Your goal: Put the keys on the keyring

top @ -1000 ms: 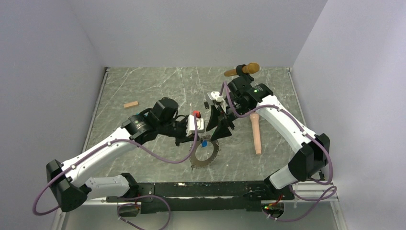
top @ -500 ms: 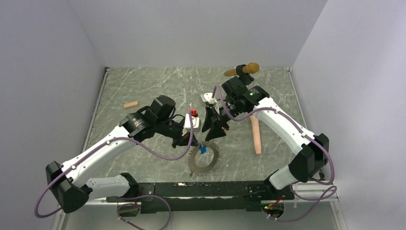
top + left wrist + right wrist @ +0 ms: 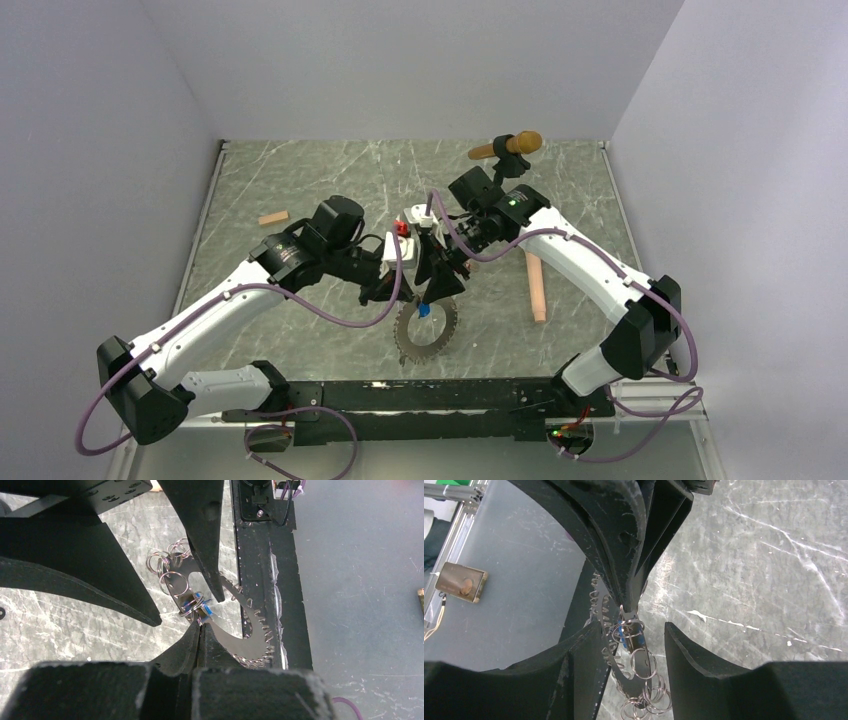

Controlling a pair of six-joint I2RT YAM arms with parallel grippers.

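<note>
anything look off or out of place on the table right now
Nothing looks damaged or spilled. Stray wooden pieces lie apart from the keyring: a small block on the left, a stick by the right arm, a handled piece at the back.

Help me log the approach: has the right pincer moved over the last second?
Yes. The right pincer has shifted left in the top view, widening its gap from the pale wooden rod, which lies where it was.

Keyring [image 3: 639, 650] inside the parted right gripper [image 3: 633, 628]
</note>
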